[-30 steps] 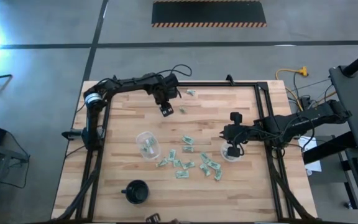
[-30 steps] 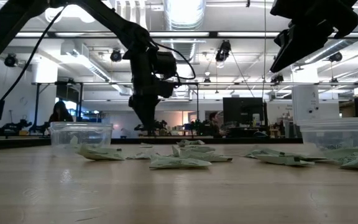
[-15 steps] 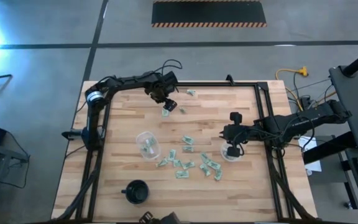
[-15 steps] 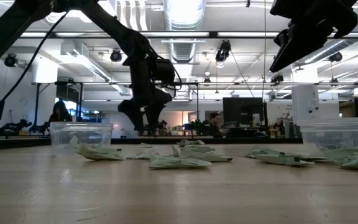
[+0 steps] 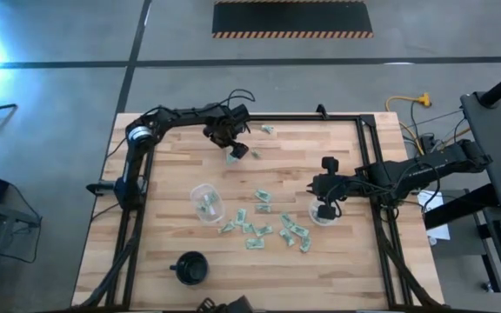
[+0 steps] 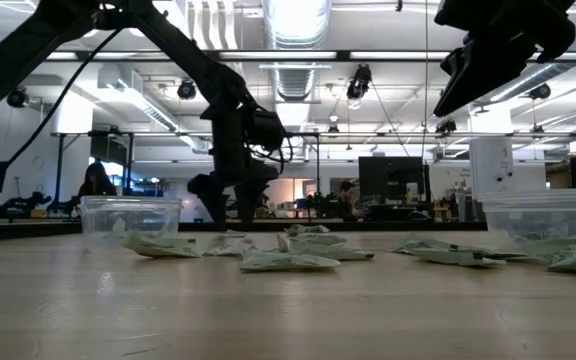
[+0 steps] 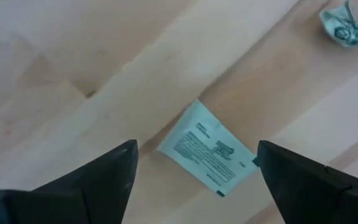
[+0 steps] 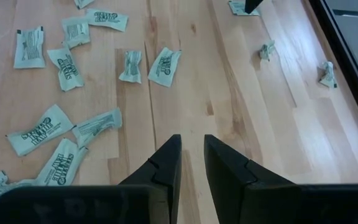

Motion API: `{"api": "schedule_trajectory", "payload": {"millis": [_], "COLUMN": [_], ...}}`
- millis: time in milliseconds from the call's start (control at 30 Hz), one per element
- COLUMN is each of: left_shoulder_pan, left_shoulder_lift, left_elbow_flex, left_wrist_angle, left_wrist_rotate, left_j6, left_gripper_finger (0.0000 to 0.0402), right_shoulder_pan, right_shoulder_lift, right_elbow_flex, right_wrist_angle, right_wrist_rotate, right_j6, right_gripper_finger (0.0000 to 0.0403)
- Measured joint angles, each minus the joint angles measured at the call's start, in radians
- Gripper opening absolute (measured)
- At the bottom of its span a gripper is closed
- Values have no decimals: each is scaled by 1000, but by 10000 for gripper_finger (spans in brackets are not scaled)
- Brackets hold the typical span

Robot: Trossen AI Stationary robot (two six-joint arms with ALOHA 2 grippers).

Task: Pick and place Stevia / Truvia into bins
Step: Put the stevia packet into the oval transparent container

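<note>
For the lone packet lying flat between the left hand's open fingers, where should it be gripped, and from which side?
Grip the packet across its short width, near the middle, coming straight down from above. It lies flat on the table and apart from other packets, so no edge is raised for a side approach. The left hand already straddles it open; the packet sits diagonal to the fingers, so a slight wrist turn would probably square the grip.

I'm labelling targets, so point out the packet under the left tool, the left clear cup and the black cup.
Packet (image 7: 207,148): left wrist view, middle of its printed face.
Left clear cup (image 5: 205,202): high view, its rim.
Black cup (image 5: 191,268): high view, its rim.
</note>
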Motion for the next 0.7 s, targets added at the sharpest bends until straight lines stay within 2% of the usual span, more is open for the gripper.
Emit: {"api": "schedule_trajectory", "payload": {"millis": [167, 567, 700], "left_shoulder_pan": [-3, -15, -17], "left_shoulder_lift": [8, 8, 8], "left_elbow_flex": [0, -1, -1], "left_wrist_angle": [0, -1, -1], "left_wrist_rotate": [33, 32, 30], "left_j6": [37, 59, 59], "left_gripper_finger": [314, 312, 293], "right_shoulder_pan": [0, 0, 0], "right_shoulder_lift": [0, 0, 0], "right_elbow_flex": [-3, -7, -7], "right_wrist_angle": [0, 5, 5], "right_wrist_rotate": [0, 0, 0], "right_j6": [0, 0, 0], "right_gripper_finger": [59, 59, 59]}}
